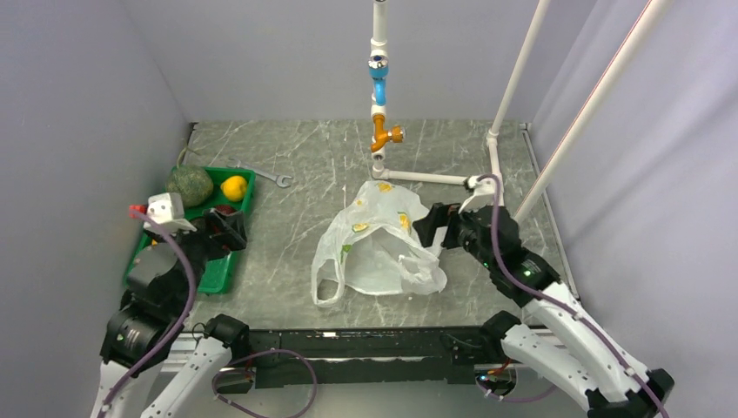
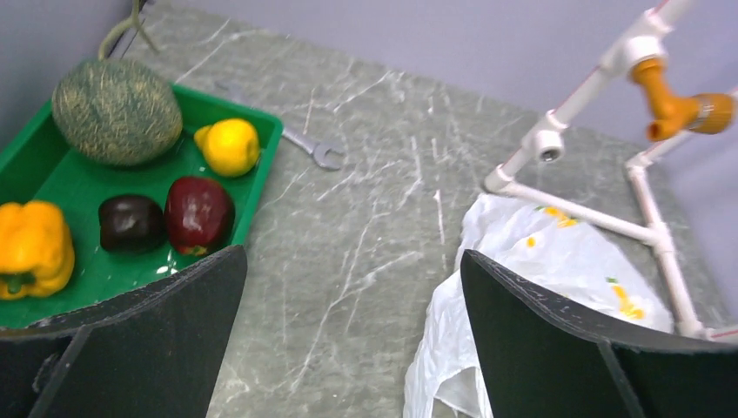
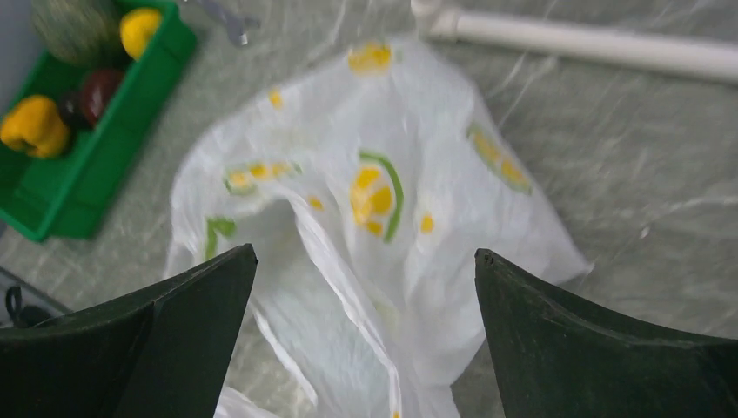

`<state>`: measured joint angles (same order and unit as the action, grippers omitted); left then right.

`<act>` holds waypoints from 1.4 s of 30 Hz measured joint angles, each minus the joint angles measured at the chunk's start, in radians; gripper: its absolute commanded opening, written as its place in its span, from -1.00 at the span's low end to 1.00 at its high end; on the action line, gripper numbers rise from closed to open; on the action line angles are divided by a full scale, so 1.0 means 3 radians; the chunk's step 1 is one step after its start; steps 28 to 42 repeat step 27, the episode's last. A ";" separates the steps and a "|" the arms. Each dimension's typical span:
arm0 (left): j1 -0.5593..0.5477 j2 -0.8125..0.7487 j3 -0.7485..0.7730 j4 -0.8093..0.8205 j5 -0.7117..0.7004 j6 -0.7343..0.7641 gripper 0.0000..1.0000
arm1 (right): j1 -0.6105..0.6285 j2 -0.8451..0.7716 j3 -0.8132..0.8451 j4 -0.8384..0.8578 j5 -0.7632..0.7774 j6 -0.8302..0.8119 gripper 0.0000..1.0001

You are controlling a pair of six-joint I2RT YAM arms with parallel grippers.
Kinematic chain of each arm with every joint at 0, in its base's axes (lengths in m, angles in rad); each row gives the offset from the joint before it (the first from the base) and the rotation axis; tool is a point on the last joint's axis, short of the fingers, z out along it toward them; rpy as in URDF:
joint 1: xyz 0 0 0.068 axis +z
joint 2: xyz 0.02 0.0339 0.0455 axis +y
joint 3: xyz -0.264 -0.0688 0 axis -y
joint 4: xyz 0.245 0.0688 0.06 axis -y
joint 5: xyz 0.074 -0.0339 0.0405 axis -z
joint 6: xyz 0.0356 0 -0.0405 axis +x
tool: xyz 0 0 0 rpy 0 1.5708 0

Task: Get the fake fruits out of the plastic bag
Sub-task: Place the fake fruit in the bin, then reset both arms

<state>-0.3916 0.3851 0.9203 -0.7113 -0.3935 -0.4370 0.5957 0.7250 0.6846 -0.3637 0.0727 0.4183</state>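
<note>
A grey marbled table (image 1: pixel 296 218) sits between pale walls, with a white pipe frame (image 1: pixel 426 178) at the back.

The right gripper (image 3: pixel 365 252) has its 2 jaws spread wide and holds nothing. It hovers high up by the right side of the plastic bag (image 3: pixel 392 174), which lies limp and rumpled mid-table. The left gripper (image 2: pixel 352 261) is also spread and empty. It hangs over the right edge of the green tray (image 2: pixel 61 178) at the table's left side.

In the tray lie 5 pieces: the melon (image 2: pixel 116 111), the lemon (image 2: pixel 231 146), the apple (image 2: pixel 198 213), a darker round fruit (image 2: pixel 130 223) and a yellow pepper (image 2: pixel 33 248). A wrench (image 2: pixel 315 150) lies just beside the tray.

The bag looks flat, with no bulge showing, so the unloading seems finished or nearly so. Its inside is hidden, though, so I cannot rule out 1 more fruit.

The right arm reaches forward and inward with its wrist tipped down at the bag. The left arm is folded back, its wrist angled across the table.
</note>
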 measured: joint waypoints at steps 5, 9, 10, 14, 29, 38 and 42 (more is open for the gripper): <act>0.0000 -0.0051 0.0448 -0.0072 0.0136 0.0172 0.99 | 0.0000 -0.0282 0.0453 -0.0167 0.0285 -0.0128 0.99; 0.0000 -0.0058 0.0922 -0.0109 0.0169 0.0324 0.99 | -0.0001 -0.0446 0.0834 -0.0253 0.0524 -0.0314 0.99; 0.0000 -0.0076 0.1029 -0.0099 0.0177 0.0362 0.99 | -0.0001 -0.0482 0.0933 -0.0289 0.0587 -0.0369 0.99; 0.0000 -0.0240 0.1167 -0.0010 0.0181 0.0500 0.99 | -0.0001 -0.0598 0.1335 -0.0370 0.0875 -0.0567 0.99; 0.0000 -0.0456 0.1109 0.0041 0.0108 0.0641 0.99 | -0.0001 -0.1019 0.1556 -0.0395 0.1223 -0.0942 0.99; 0.0000 -0.0456 0.1109 0.0041 0.0108 0.0641 0.99 | -0.0001 -0.1019 0.1556 -0.0395 0.1223 -0.0942 0.99; 0.0000 -0.0456 0.1109 0.0041 0.0108 0.0641 0.99 | -0.0001 -0.1019 0.1556 -0.0395 0.1223 -0.0942 0.99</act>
